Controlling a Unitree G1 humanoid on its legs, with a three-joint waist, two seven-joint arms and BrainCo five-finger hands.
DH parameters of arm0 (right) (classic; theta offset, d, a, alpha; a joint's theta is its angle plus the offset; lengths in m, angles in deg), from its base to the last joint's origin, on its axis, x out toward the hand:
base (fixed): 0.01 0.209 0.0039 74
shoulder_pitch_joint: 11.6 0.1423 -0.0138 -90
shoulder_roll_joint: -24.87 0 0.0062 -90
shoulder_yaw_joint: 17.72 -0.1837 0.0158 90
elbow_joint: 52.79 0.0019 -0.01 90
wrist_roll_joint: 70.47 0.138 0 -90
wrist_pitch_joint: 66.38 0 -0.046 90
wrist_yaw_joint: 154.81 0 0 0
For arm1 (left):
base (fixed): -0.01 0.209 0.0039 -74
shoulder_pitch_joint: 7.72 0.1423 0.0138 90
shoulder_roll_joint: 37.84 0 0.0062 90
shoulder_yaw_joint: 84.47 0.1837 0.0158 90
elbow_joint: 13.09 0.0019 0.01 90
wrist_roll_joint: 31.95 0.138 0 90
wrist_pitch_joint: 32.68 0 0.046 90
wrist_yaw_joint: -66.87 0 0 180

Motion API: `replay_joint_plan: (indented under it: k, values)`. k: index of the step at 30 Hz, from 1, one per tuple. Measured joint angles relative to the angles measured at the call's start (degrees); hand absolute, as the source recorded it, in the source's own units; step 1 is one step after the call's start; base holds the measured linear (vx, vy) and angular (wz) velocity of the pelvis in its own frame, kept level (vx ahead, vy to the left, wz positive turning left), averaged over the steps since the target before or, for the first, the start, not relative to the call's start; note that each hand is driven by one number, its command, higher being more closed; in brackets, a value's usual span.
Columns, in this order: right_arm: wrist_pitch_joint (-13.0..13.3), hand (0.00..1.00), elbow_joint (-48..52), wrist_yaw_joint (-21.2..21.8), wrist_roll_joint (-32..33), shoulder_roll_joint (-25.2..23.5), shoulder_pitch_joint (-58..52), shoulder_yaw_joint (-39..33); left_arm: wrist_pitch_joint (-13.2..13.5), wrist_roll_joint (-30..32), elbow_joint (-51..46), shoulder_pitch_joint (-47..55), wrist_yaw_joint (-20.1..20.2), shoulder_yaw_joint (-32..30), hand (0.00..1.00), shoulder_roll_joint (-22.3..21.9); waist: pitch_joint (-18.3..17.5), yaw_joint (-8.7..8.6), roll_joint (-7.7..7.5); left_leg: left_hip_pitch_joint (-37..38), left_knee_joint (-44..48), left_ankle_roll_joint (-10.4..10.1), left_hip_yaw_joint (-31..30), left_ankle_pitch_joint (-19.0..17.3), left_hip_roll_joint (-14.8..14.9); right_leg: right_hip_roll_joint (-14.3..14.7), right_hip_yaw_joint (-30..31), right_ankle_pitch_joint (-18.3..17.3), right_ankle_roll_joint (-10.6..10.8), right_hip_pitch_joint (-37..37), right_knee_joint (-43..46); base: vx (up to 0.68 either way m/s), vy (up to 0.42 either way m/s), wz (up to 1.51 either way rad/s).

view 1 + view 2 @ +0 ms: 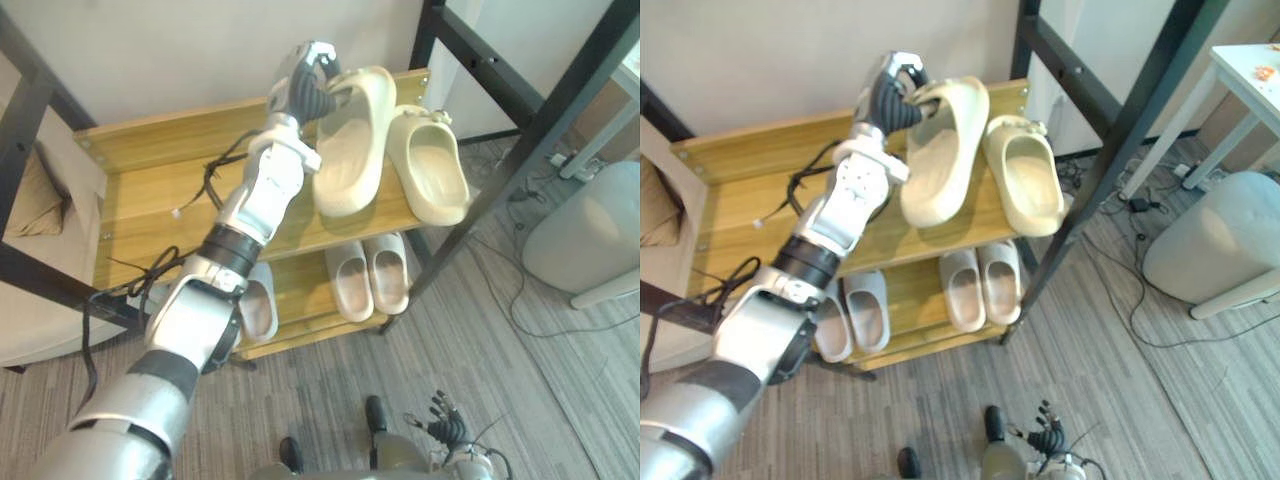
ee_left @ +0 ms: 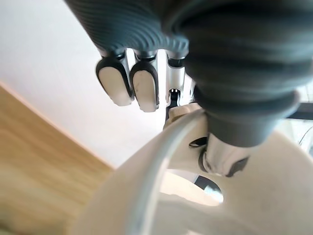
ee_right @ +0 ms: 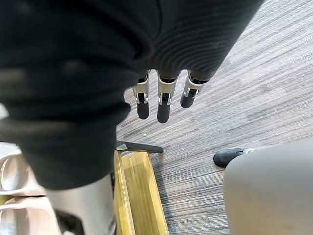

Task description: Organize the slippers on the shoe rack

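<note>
Left eye view: a wooden shoe rack with two shelves stands against a pale wall. The left robot hand reaches over the back of the top shelf, clenched round the toe end of a cream slipper, which is tilted with its heel toward the shelf's front edge. A second cream slipper lies just beside it at the shelf's right end, its heel near the front edge. The left half of the top shelf has black cables on it. On the lower shelf sit a beige pair and, partly hidden behind the arm, a grey slipper. A black frame post slants close past the rack's right end. A grey pouf stands well apart on the floor. The right robot hand hangs low, near the floor.

Right eye view: a white table stands beyond the post.

Left wrist view: the hand's fingers curl over the cream slipper's rim, with the thumb pressing on the other side.

Right wrist view: the right robot hand's fingers hang relaxed and released over striped grey floor, beside the rack's lower corner.
</note>
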Motion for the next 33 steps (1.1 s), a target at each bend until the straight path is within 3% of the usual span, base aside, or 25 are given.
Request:
replay_joint_plan:
  k: [9,10,22,33]
  values:
    - [0.51,0.0,1.63,-0.03,-0.05,0.04,-0.47,0.53,-0.53,3.06,0.6,0.39,0.14,0.14,1.0,-0.05,1.11,-0.02,-0.4,-0.68,1.5,0.11,0.28,-0.9,0.08,0.0,0.55,0.11,0.02,-0.36,0.0,0.0,-0.005,-0.03]
    - [0.51,0.0,1.67,-0.03,-0.05,0.05,-0.47,0.55,-0.55,3.08,1.17,0.38,0.15,0.16,0.0,-0.13,1.12,-0.02,-0.42,-0.95,1.89,0.11,0.29,-1.1,0.12,0.0,0.61,0.14,0.02,-0.49,0.02,-0.01,-0.008,-0.04]
    - [0.52,0.0,2.18,-0.37,-0.03,0.14,-0.59,1.7,-1.17,4.58,1.81,0.65,0.36,0.08,0.0,-0.12,1.37,0.03,-0.47,-2.43,3.57,0.23,1.61,-2.02,0.22,0.01,1.74,0.55,0.15,-1.78,-0.07,0.0,-0.007,-0.04]
    - [0.51,0.0,2.27,-1.34,-0.02,0.03,-0.89,1.72,-1.22,1.66,0.85,2.59,-0.69,-2.23,0.0,-2.42,1.43,0.32,-0.52,-2.05,3.98,0.33,0.66,-2.14,0.23,-0.14,1.1,0.72,0.2,-0.71,-0.31,-0.01,-0.008,0.02]
